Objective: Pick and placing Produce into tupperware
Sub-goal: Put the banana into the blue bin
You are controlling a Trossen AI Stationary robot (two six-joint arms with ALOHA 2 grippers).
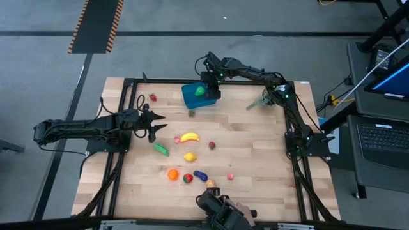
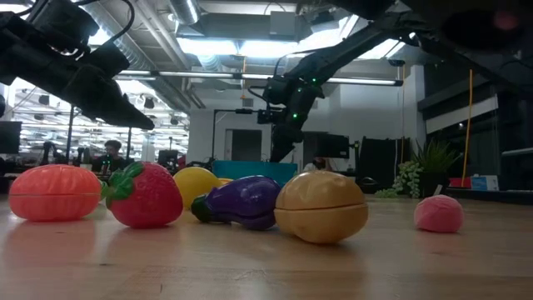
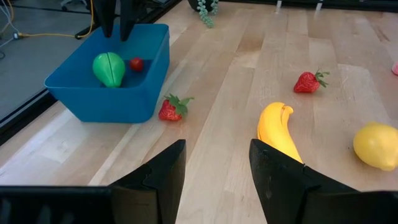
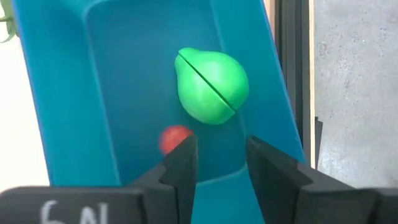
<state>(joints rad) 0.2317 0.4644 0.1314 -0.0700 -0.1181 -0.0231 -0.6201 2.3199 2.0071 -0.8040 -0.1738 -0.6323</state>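
The right gripper (image 1: 209,91) hangs directly over the blue tupperware (image 1: 189,97) at the far side of the table, and in the right wrist view its 2 dark fingers (image 4: 180,163) stand parted with nothing between them. Below it, inside the box, lie a green pear (image 4: 212,86) and a small red piece (image 4: 173,138), both resting free on the floor of the box; the step in hand looks like the release of a piece into the container. To finish it well, the arm should rise straight up so that neither finger catches the box wall or drags the box toward the table edge, which runs just beside it. The left gripper (image 3: 214,177) waits low over the left-middle of the table, its jaws partly open and empty, aimed across the wood at a yellow banana (image 3: 278,130) and a lemon (image 3: 377,145). A strawberry (image 3: 172,107) lies just beside the outer wall of the box, and another strawberry (image 3: 309,81) sits farther off. Most of the produce is still on the table: a cucumber (image 1: 161,149), an orange (image 1: 172,174), an eggplant (image 2: 241,201) and a potato (image 2: 321,206) cluster near the front edge. A leafy sprig (image 1: 261,101) lies near the right arm and should be left alone.
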